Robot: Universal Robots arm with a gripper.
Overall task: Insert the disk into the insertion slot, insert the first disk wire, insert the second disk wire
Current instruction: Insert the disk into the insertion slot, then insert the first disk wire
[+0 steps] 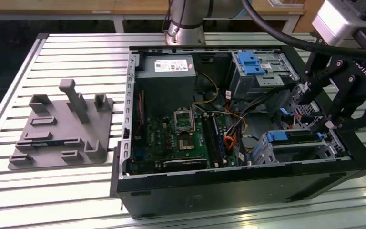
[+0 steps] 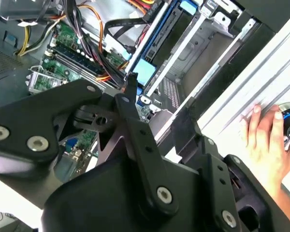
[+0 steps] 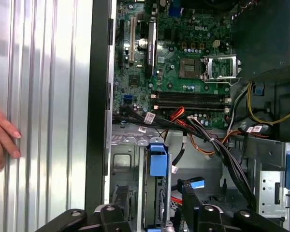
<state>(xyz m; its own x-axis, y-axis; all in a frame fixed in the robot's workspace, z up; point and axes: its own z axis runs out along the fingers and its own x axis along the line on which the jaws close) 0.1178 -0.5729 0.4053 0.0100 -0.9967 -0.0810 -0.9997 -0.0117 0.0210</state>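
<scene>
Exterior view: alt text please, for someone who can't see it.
An open black computer case lies on a slatted metal table, green motherboard exposed. The robot's black gripper hangs at the exterior view's right, over a silver drive cage with a blue tab. A grey plastic holder sits at the exterior view's left.

the ribbed metal table [image 1: 75,47] carries an open black computer case [image 1: 234,191] and a grey fixture [image 1: 62,129].

Strong glare off the ribbed metal table [image 1: 75,62], blown near-white in both wrist views and along the near edge in the exterior view, while the open computer case [image 1: 234,186] is dim, interior in shadow, black walls nearly featureless.
</scene>
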